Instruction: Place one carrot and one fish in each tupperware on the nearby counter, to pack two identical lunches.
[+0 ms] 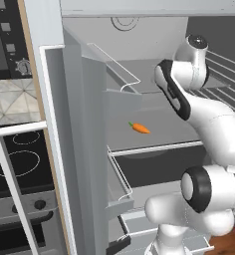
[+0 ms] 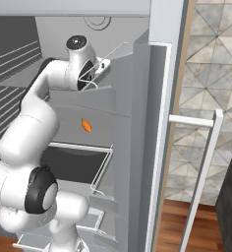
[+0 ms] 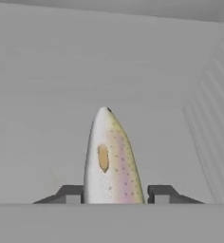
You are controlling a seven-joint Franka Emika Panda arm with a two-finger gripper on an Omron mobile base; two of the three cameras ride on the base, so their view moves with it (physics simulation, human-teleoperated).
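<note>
A slim silver-grey fish (image 3: 111, 156) with pink speckles lies on a pale fridge shelf and points away from the hand. My gripper (image 3: 116, 195) is shut on its near end, one dark finger tip pressed on each side. My arm (image 2: 49, 83) reaches up into the open fridge toward an upper shelf. One shelf lower lies a bright orange carrot (image 1: 139, 128) with a green top, also the carrot (image 2: 86, 125) in the right base view; it is apart from the arm. The tupperware and the counter are out of view.
The open fridge door (image 1: 84, 149) with wire-fronted door bins stands close on the left of the arm. Beyond it is a black stovetop (image 1: 20, 164). A white bar handle (image 2: 201, 172) juts out at the lower left. Wire shelves (image 1: 224, 74) line the fridge's far side.
</note>
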